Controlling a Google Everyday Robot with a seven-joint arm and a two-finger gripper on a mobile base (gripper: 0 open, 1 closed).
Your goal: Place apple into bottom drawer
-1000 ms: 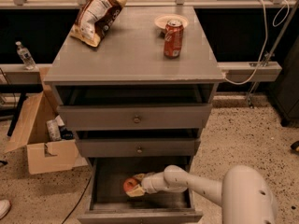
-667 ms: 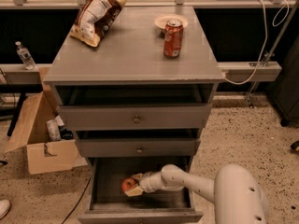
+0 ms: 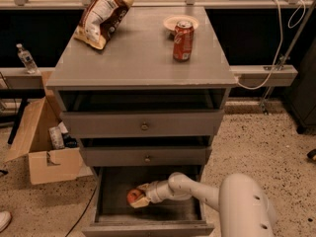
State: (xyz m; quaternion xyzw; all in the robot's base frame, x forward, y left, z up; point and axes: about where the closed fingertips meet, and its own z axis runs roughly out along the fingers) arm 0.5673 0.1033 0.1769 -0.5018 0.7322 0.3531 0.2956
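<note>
The apple [image 3: 133, 197], small and red-orange, is inside the open bottom drawer [image 3: 113, 213] of the grey cabinet, near its left middle, low over the drawer's grey floor. My gripper [image 3: 139, 196] reaches into the drawer from the right and its fingers sit around the apple, one above and one below. The white arm runs from the lower right corner into the drawer.
On the cabinet top [image 3: 140, 53] lie a chip bag [image 3: 101, 16], a red soda can [image 3: 183, 40] and a small plate [image 3: 180, 21] behind it. An open cardboard box [image 3: 44, 147] stands on the floor at left. Two shallower drawers with brass knobs sit above.
The arm has shifted a little left and deeper into the drawer. The apple sits between the opening fingers at about the same spot.
</note>
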